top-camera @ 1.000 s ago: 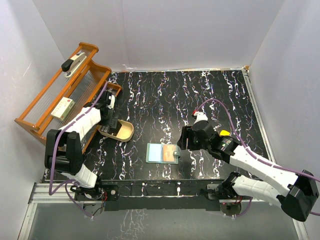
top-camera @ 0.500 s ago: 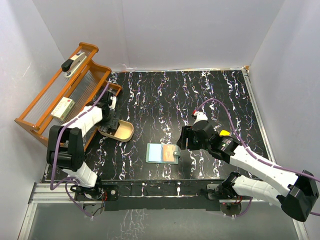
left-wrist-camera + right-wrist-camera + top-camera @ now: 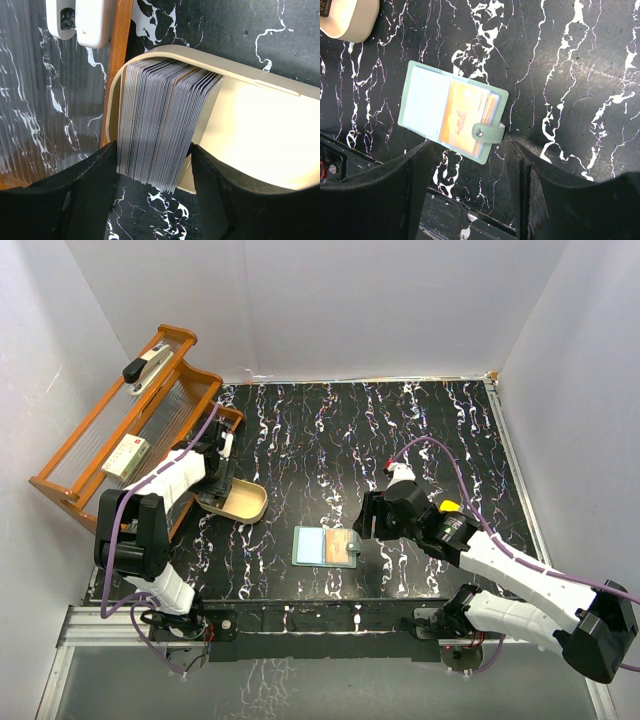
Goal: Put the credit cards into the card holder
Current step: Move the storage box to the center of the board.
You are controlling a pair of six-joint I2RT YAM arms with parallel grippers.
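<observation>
Left wrist: credit cards (image 3: 160, 125) stand in dish (image 3: 260, 130), flanked by left tool (image 3: 155, 152) (jaws apart); grip unclear.

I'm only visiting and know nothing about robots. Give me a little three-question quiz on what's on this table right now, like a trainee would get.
1. True or false: the card holder lies shut with its tab snapped.
2. Fill in: the right end effector hovers, open, over the ____.
3. Pick one: the stack of credit cards standing on edge is
A. in the tan oval dish
B. in the card holder
C. in the right end effector

Key: 1 false, it lies open; 2 card holder; 3 A.
</observation>
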